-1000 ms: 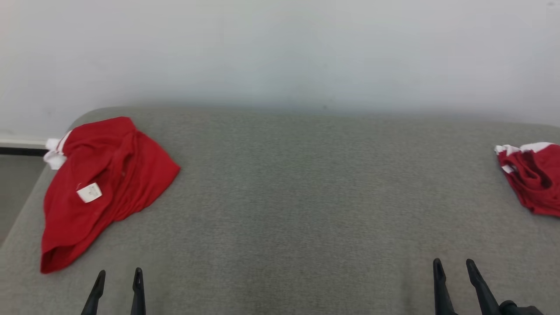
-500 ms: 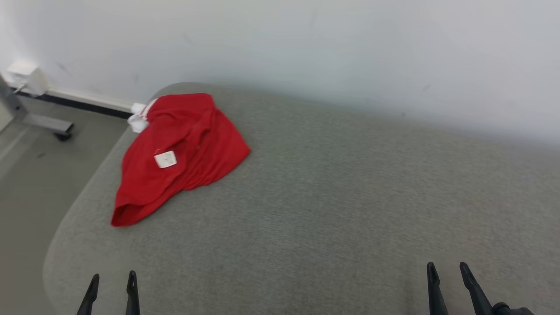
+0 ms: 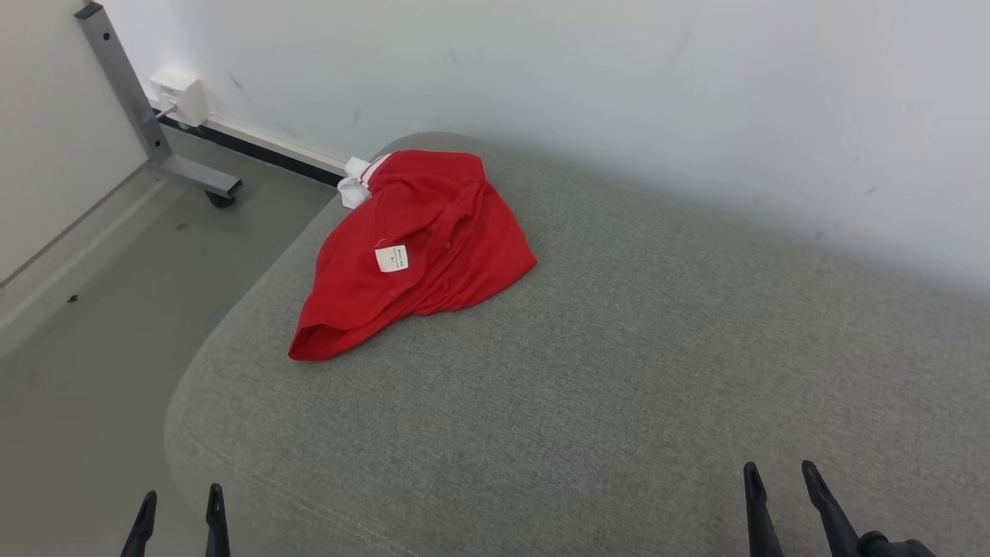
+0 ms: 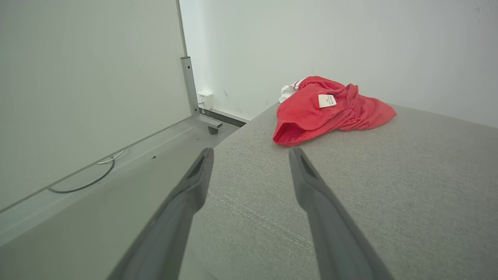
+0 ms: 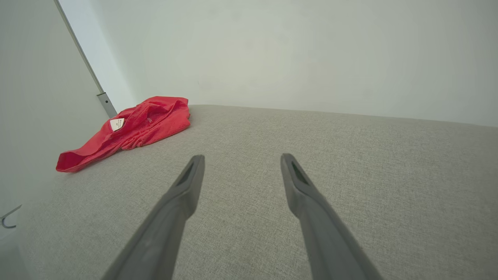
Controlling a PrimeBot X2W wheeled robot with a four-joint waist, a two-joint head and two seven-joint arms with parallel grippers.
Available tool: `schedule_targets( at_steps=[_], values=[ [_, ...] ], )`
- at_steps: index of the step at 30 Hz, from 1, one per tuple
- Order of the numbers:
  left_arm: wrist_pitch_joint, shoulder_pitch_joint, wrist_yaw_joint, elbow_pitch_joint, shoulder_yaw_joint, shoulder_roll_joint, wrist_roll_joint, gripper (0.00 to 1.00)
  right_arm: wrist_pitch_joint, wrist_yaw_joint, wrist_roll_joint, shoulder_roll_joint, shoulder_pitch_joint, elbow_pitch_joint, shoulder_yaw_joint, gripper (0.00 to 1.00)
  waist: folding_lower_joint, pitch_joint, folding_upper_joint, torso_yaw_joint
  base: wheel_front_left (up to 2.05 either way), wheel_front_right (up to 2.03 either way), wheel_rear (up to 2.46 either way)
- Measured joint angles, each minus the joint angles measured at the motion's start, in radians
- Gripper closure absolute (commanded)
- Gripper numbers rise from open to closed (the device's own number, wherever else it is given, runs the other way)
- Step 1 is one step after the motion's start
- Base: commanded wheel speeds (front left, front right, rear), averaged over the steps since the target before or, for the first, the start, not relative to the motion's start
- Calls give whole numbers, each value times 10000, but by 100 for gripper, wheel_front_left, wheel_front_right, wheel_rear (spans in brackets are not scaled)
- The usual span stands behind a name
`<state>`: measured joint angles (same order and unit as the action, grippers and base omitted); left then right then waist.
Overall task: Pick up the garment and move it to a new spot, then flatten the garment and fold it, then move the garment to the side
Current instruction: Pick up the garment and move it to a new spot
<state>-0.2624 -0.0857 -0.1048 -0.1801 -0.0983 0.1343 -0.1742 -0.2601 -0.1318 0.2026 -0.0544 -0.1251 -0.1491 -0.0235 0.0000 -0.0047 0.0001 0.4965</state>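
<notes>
A crumpled red garment (image 3: 421, 247) with a white label and white trim lies near the far left corner of the grey cushioned surface (image 3: 619, 348), close to the wall. The left wrist view has the garment (image 4: 330, 109) ahead and to the right of the fingers; the right wrist view has the garment (image 5: 132, 128) far off to the left. My left gripper (image 3: 179, 503) stands open at the lower left, over the surface's left edge, with nothing between its fingers. My right gripper (image 3: 777, 476) stands open at the lower right, above bare grey fabric, also empty.
A white wall (image 3: 619, 93) runs behind the surface. Left of the surface is grey floor (image 3: 100, 309) with a metal frame leg on a caster (image 3: 162, 147) and a white wall box (image 3: 182, 97). A cable (image 4: 89, 179) lies along the floor by a pale panel.
The head camera has turned left: the red garment now sits nearer the picture's middle, and a second red garment at the right has left the picture. Both grippers stay open.
</notes>
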Motion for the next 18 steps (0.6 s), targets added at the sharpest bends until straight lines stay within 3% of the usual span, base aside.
schedule_targets(
  at_steps=[10,18],
  values=[
    [0,269,67,-61,-96,-12,-155,0,15,0,-107,-10,198,8,-15,0,0,235,0,-134,0,0,0],
    [0,2474,-33,-523,-288,439,-673,0,188,0,-290,-238,650,272,63,0,1,770,0,-628,0,0,0]
  ],
)
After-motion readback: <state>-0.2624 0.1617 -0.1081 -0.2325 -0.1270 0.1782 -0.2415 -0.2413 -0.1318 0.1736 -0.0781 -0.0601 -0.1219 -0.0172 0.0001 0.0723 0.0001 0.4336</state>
